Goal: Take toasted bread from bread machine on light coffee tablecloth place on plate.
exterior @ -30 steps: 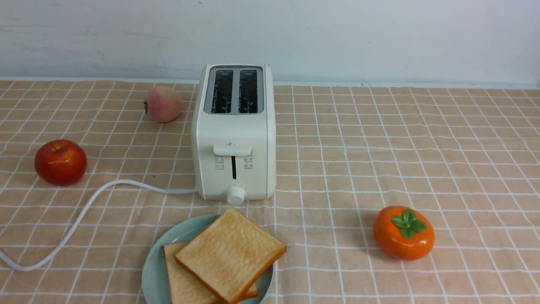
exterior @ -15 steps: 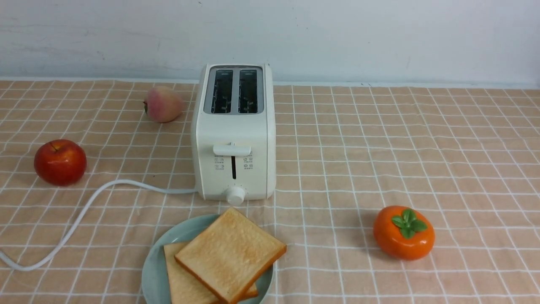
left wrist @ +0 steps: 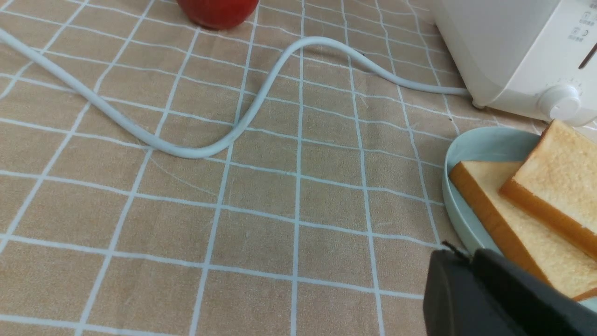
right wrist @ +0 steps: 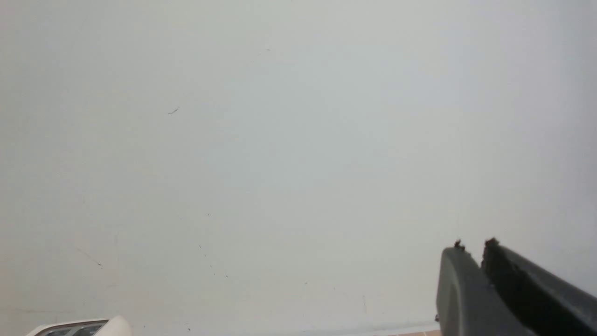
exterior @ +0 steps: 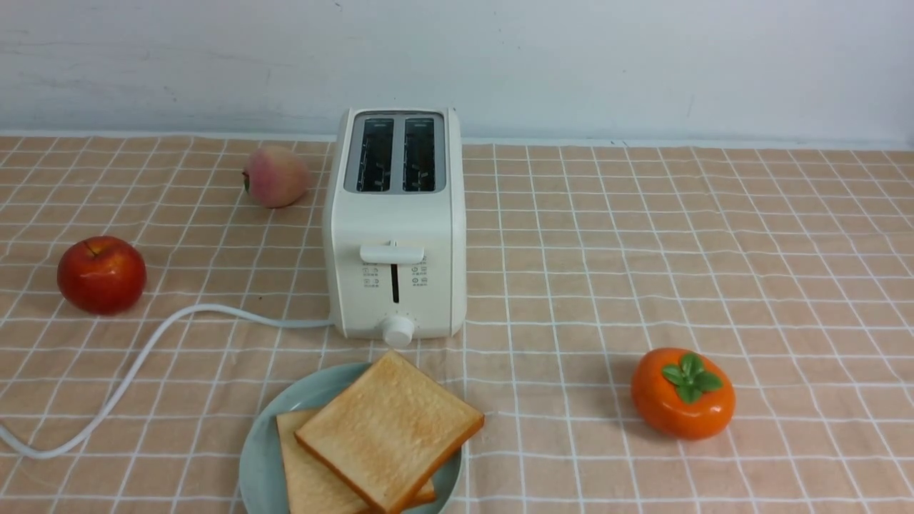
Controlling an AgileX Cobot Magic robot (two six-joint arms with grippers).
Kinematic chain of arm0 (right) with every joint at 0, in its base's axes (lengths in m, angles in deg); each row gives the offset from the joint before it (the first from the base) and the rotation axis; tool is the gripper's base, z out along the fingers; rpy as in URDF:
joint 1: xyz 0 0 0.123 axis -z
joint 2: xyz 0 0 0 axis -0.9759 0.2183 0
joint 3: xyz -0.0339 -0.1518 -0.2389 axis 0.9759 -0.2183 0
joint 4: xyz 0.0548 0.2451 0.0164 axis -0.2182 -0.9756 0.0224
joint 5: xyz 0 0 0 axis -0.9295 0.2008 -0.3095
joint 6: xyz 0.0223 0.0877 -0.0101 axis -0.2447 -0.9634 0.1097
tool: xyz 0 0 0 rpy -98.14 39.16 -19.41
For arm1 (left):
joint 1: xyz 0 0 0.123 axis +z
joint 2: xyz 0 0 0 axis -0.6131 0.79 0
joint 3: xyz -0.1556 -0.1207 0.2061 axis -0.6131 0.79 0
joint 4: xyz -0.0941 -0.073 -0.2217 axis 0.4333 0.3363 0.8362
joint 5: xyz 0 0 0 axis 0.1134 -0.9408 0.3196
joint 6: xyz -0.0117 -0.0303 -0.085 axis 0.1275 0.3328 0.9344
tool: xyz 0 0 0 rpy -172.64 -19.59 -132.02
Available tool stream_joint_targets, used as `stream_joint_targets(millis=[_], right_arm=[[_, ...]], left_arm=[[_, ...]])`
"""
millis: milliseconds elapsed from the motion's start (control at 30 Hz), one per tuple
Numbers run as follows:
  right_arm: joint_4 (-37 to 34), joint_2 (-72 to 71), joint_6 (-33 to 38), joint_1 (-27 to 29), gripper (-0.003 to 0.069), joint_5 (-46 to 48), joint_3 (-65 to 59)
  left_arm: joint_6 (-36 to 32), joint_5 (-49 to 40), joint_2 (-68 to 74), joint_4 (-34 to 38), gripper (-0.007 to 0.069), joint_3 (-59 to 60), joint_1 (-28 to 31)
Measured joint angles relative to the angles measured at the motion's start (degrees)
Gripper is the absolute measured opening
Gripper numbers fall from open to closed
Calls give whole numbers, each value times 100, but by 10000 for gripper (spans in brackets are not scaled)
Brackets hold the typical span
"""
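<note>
left gripper and right gripper both near-closed, empty. i judge toast on plate light, crumbly; grip crust edges.

Round glossy red apple with short stem sits far left; its lower part also shows at the edge of the left wrist view. Pinkish-yellow fuzzy peach lies farther back, well apart from the apple. Shiny orange persimmon with green leafy cap sits alone on the right, nearer the camera. Plain pale grey-white wall runs across the back, faint scuffs and specks on it; it fills most of the right wrist view.
</note>
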State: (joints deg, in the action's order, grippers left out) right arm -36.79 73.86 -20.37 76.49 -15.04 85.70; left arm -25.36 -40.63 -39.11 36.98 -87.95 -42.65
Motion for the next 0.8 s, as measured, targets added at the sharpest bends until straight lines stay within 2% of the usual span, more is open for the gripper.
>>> stream_joint_targets(millis=[267, 500, 567, 633, 667, 767, 800], right_arm=[[0, 0, 4, 0, 78, -7, 0], [37, 0, 277, 0, 89, -137, -97], [206, 0, 261, 0, 90, -64, -190], [818, 0, 3, 0, 93, 186, -351], [818, 0, -35, 0, 93, 215, -362], [1876, -19, -960, 0, 97, 843, -542], [1938, -24, -1068, 0, 97, 878, -552]], left_arm=[[0, 0, 0, 0, 56, 0, 0], [0, 0, 0, 0, 58, 0, 0], [0, 0, 0, 0, 63, 0, 0], [0, 0, 0, 0, 67, 0, 0], [0, 0, 0, 0, 67, 0, 0], [0, 0, 0, 0, 71, 0, 0], [0, 0, 0, 0, 71, 0, 0]])
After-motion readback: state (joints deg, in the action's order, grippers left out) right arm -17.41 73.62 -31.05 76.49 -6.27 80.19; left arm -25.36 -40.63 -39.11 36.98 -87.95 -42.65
